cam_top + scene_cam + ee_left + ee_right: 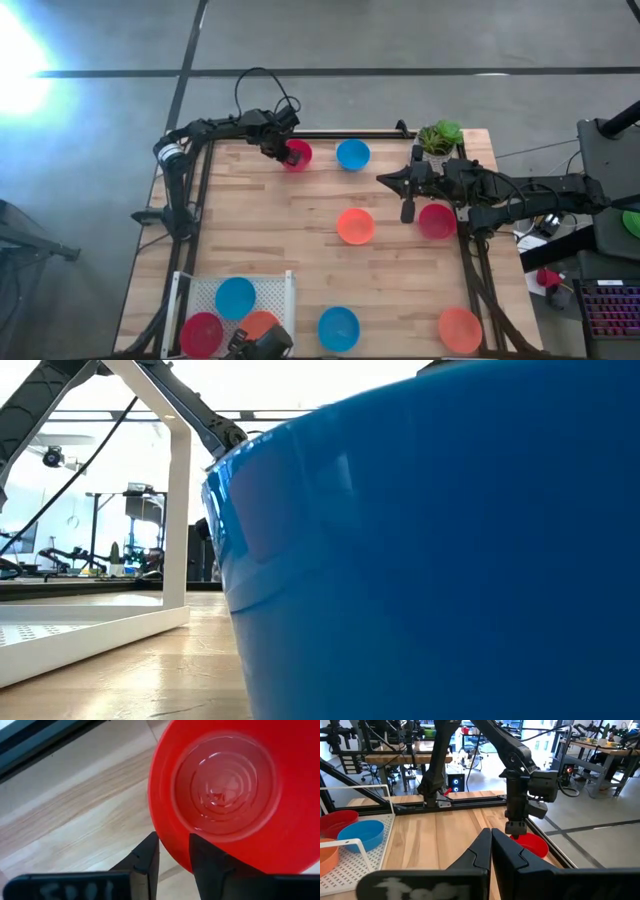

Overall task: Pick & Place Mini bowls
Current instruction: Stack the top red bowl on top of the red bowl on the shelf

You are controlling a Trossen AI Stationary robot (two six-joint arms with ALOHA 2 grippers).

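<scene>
My left gripper point(284, 150) is at the table's far edge, closing on a red mini bowl point(297, 154), which fills the left wrist view point(235, 790). My right gripper point(407, 208) is shut and hovers just left of another red bowl point(436, 220), touching nothing. Loose bowls stand on their bases: blue point(352, 154), orange point(355, 226), blue point(338, 328), orange point(460, 330). A white tray point(285, 290) holds a blue point(235, 297), a red point(201, 333) and an orange bowl point(260, 323). My left gripper has the red bowl's rim point(172, 851) between its fingers, one finger point(210, 865) inside the bowl and one point(147, 857) outside. The fingers come from above, pointing down. In the right wrist view the bowl point(532, 843) looks to sit on the table.
A white pot with a green plant point(438, 137) stands at the far right corner, close behind the right arm. The near blue bowl point(440, 560) fills the low view beside the white tray point(90, 630). Bare wood lies at the table's middle left point(250, 220).
</scene>
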